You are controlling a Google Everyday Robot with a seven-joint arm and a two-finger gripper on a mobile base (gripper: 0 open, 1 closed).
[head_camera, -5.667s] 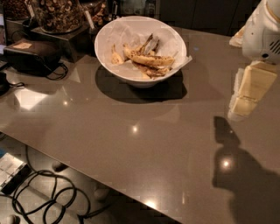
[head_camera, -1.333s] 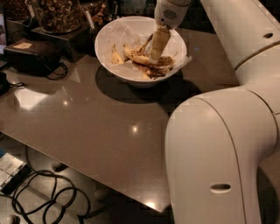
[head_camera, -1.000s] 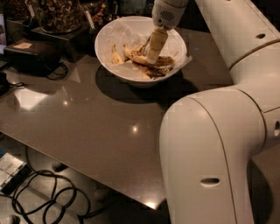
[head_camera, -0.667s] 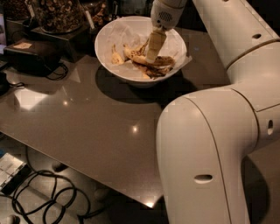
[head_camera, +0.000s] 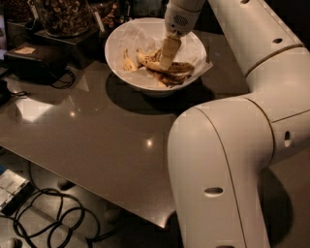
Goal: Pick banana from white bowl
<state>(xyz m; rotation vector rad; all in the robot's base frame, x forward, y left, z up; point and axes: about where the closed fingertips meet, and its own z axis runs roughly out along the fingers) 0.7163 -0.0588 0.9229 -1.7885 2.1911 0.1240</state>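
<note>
The white bowl (head_camera: 121, 65), lined with crinkled paper, stands at the back of the brown table. The long speckled banana (head_camera: 178, 67) lies across its middle. A short pale stub (head_camera: 128, 63) lies to its left and darker peel-like pieces (head_camera: 167, 79) at the front. My gripper (head_camera: 166, 59) reaches down into the bowl from above. Its tips are right at the banana's middle.
Glass jars of brown snacks (head_camera: 62, 14) stand on a dark stand at the back left. A black box (head_camera: 30, 62) with a cable sits left of the bowl. My large white arm (head_camera: 227, 160) fills the right side. Cables (head_camera: 53, 218) lie on the floor below the table's front edge.
The arm swung in from the right and the gripper came down into the bowl over the banana. In the last second it has stayed nearly still.
</note>
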